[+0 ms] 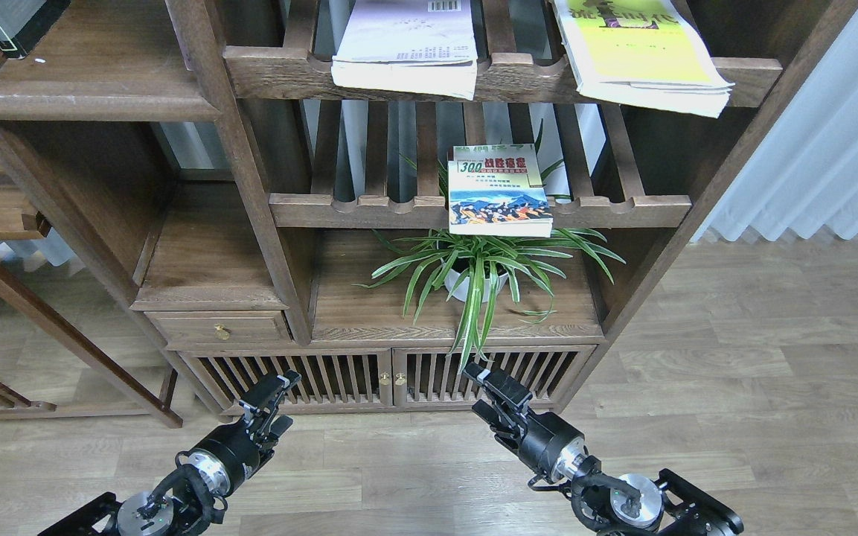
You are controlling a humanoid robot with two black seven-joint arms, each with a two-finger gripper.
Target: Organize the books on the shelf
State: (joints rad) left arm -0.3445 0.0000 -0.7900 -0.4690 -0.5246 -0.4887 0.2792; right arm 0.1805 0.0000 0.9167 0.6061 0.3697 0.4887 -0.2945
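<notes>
Three books lie on the slatted racks of the wooden bookcase. The small book (499, 190) with "300" and a blue mountain picture rests on the lower rack, overhanging its front rail. On the upper rack the pale white-lavender book (406, 45) with a barcode is at left and the large yellow-green book (641, 52) at right. The solid dark-brown shelf (94, 89) with a rounded front edge is at upper left. My left gripper (283, 402) and right gripper (475, 387) hang low before the cabinet doors, both open and empty, far below the books.
A spider plant in a white pot (473, 279) stands on the plank under the lower rack, its leaves drooping toward my right gripper. A dark book (12, 22) sits at the shelf's far left. A small drawer (220, 327) and slatted doors (391, 376) lie below. Wood floor (734, 409) spreads right.
</notes>
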